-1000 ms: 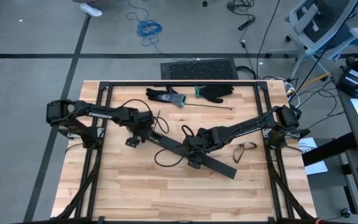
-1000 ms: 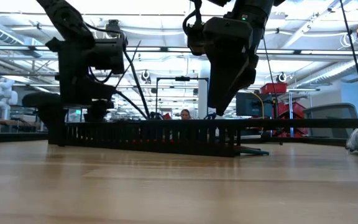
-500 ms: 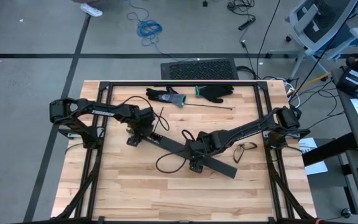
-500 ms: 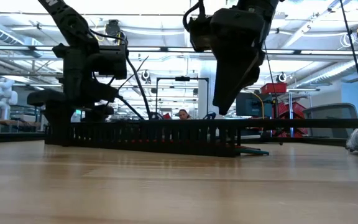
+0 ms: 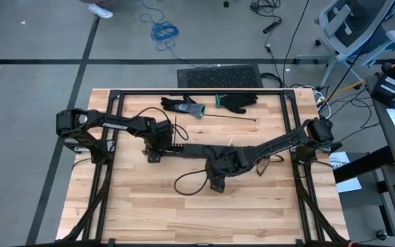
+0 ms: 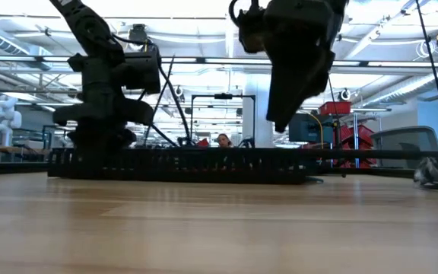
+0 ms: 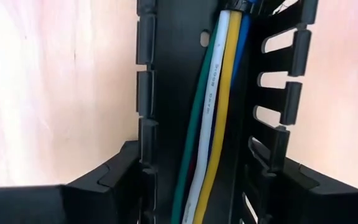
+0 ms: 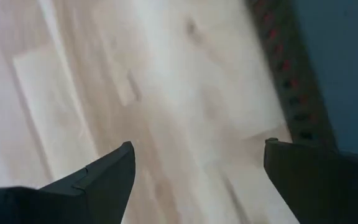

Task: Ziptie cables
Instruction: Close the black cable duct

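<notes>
A: Several thin cables (image 7: pixel 211 118), green, white, yellow and blue, lay side by side inside the black slotted duct (image 5: pixel 190 151), running along its channel. How did the left end effector (image 5: pixel 158 140) stand?

B: It sat over the duct's end nearest the left arm, its fingers (image 7: pixel 114 180) straddling the duct walls from outside. Whether they pressed on the walls, I could not tell.

A: And the right end effector (image 6: pixel 280 114)?

B: It hung above the duct's other half, fingers (image 8: pixel 104 177) spread wide, holding nothing, with bare table (image 8: pixel 154 112) under it.

A: How would the cables handle?

B: Light, limp and smooth-jacketed, I judged; they would sag and fan apart when lifted. Better to pinch the whole bundle together mid-length, where they lay parallel in the duct, than by one wire.

A: Anything else nearby?

B: A pair of gloves (image 5: pixel 211 103) lay well beyond the duct, at the table's far edge.
</notes>
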Robot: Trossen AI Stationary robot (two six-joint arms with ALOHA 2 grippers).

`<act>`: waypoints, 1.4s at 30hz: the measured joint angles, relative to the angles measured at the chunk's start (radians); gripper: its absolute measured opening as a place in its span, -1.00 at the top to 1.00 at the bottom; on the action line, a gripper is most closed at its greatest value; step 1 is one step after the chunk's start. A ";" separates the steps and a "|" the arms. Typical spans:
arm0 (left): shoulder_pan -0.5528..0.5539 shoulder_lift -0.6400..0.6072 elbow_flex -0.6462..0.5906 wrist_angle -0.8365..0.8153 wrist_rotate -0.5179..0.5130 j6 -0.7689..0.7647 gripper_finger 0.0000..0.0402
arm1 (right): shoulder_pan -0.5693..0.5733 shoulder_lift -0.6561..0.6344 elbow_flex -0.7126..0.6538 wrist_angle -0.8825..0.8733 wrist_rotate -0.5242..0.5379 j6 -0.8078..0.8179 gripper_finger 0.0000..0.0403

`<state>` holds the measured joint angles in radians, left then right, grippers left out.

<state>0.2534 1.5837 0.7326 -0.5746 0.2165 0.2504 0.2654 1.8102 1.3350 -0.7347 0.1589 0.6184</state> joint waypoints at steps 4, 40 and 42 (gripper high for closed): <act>-0.054 0.000 0.001 0.029 0.001 -0.054 -0.18 | -0.012 -0.047 0.000 0.008 0.088 0.001 -0.66; -0.244 -0.001 -0.011 0.151 -0.057 -0.325 -0.18 | -0.218 -0.032 0.000 0.035 -0.076 -0.250 0.06; -0.244 -0.001 -0.011 0.151 -0.060 -0.325 -0.18 | -0.219 -0.032 0.000 0.039 -0.077 -0.250 0.28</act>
<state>0.0097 1.5826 0.7216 -0.4240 0.1563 -0.0742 0.0466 1.7779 1.3354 -0.6960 0.0821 0.3688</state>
